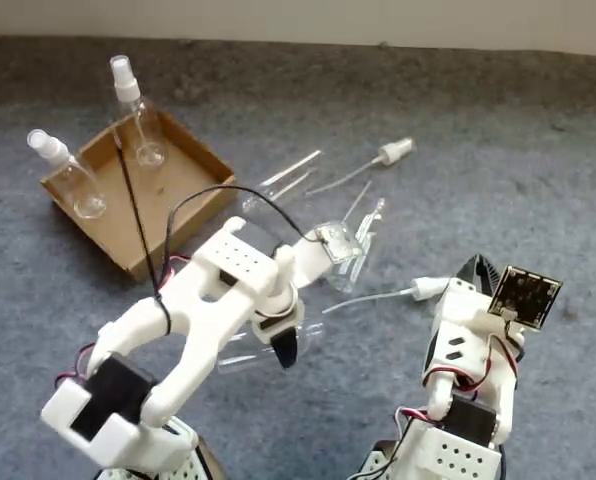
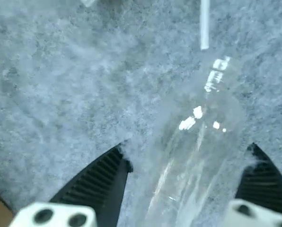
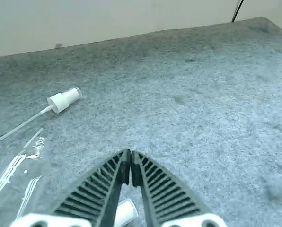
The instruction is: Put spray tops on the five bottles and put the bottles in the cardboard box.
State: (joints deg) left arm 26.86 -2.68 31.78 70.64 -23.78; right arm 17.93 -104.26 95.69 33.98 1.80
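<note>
Though open, end effector (image 2: 188,152) astride bottle (image 2: 200,127).

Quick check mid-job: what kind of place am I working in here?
Probably a makeshift test bench rather than a factory line: a grey carpet-like surface lies under everything, a plain pale wall stands behind it, and a shallow cardboard box sits on it with a loose spray top nearby.
</note>
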